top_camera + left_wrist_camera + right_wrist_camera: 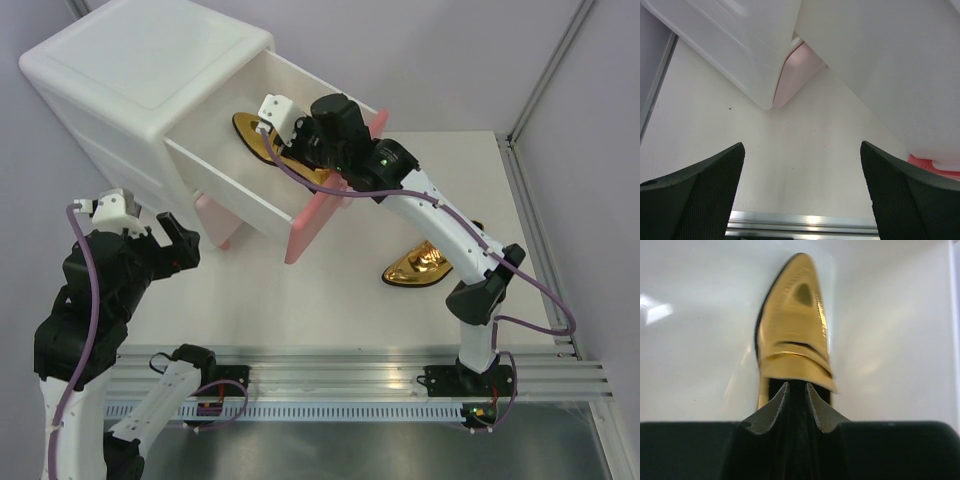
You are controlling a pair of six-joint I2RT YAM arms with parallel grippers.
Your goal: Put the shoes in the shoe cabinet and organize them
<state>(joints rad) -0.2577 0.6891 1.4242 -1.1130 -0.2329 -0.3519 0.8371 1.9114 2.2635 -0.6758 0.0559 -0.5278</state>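
The white shoe cabinet [150, 70] stands at the far left with its upper drawer [320, 215] pulled out. A gold shoe [255, 132] lies inside the drawer, toe toward the cabinet. My right gripper [298, 152] reaches into the drawer. In the right wrist view it [797, 390] is nearly shut at the heel opening of this gold shoe [792, 325]. A second gold shoe [420, 267] lies on the table at the right. My left gripper [175, 240] is open and empty beside the cabinet's lower corner [740, 40]. No green shoes are in view.
The pale pink lower front [215, 220] is under the open drawer and also shows in the left wrist view [795, 70]. The drawer hangs to the right of the left gripper [802, 190]. A metal rail [350, 360] runs along the near table edge.
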